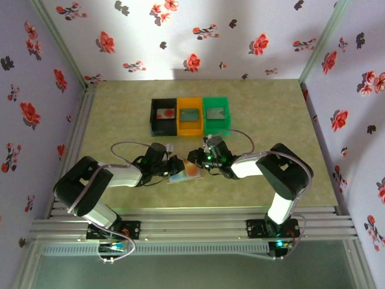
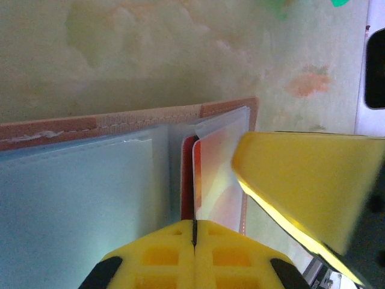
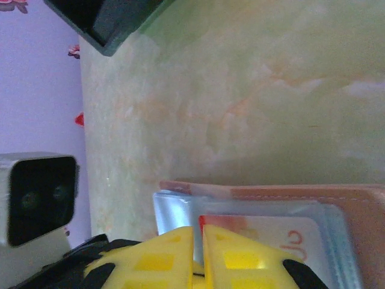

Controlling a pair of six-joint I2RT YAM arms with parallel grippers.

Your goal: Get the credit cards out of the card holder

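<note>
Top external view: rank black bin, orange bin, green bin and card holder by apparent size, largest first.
1. black bin, orange bin, green bin: look alike, so tied.
2. card holder: smallest visible patch, though the left gripper and right gripper cover part of it, so its full size is unsure.

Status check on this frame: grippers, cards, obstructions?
Left gripper jaws shut on card holder edge. Right gripper jaws nearly together at credit card, grip unconfirmed. Card not yet out. Nothing blocking.

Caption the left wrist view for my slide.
Left gripper pinches the open card holder while the right gripper closes on a credit card.
</note>
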